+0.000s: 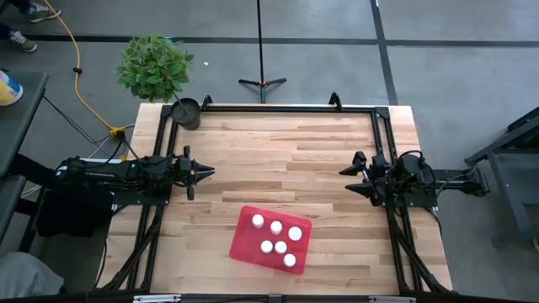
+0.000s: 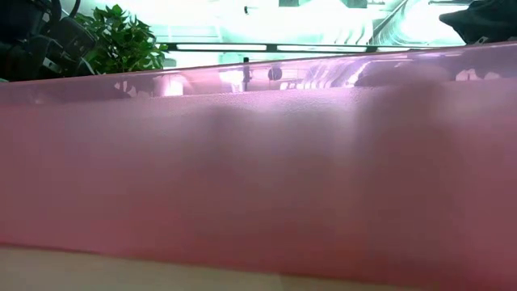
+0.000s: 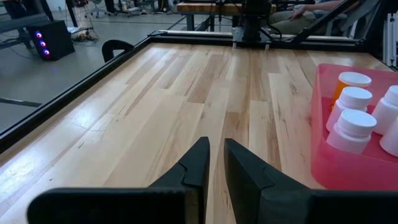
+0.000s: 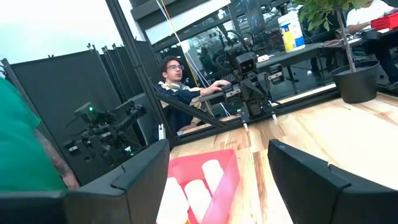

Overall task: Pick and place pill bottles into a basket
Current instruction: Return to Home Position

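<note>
While parked over the left side of the table (image 1: pixel 278 139), holds nothing in the left gripper (image 1: pixel 208 172): fingers (image 3: pixel 196 168) nearly together, just a slim gap between them. Across the table, facing it, right gripper (image 1: pixel 349 174) with fingers (image 4: pixel 137 180) spread wide, likewise empty. Between the two and nearer the table's edge at the bottom of the high view, well apart from both: basket (image 1: pixel 242 242), lying flat on the wood. Inside it, all six pill bottles (image 1: pixel 276 227) upright, white caps up, orange-amber bottle (image 3: pixel 342 90) among them, none touching either gripper. Close against the low camera, only the basket's red wall.
</note>
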Controlling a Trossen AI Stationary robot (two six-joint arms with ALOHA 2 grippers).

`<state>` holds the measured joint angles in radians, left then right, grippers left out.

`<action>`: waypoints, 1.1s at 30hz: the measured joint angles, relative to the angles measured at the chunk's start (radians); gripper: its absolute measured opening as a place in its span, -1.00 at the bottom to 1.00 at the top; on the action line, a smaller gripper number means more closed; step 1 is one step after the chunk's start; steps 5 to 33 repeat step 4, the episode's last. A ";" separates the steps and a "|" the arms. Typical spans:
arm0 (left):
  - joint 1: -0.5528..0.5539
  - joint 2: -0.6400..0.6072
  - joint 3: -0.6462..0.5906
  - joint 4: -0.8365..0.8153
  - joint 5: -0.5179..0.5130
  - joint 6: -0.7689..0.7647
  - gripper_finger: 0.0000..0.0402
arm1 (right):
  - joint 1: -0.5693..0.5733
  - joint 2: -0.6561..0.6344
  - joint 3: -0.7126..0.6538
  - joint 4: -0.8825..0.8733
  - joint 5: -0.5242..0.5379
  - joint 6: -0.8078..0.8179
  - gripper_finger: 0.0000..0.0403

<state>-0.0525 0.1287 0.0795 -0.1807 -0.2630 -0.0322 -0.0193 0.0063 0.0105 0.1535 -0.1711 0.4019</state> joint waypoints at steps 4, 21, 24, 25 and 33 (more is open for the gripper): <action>0.000 0.000 0.000 0.000 0.000 0.000 -0.59 | 0.000 0.000 0.000 0.000 0.000 0.000 0.31; 0.000 0.000 0.000 0.000 0.000 0.000 -0.59 | 0.000 0.000 0.000 0.000 0.000 0.000 0.31; 0.000 0.000 0.000 0.000 0.000 0.000 -0.59 | 0.000 0.000 0.000 0.000 0.000 0.000 0.31; 0.000 0.000 0.000 0.000 0.000 0.000 -0.59 | 0.000 0.000 0.000 0.000 0.000 0.000 0.31; 0.000 0.000 0.000 0.000 0.000 0.000 -0.59 | 0.000 0.000 0.000 0.000 0.000 0.000 0.31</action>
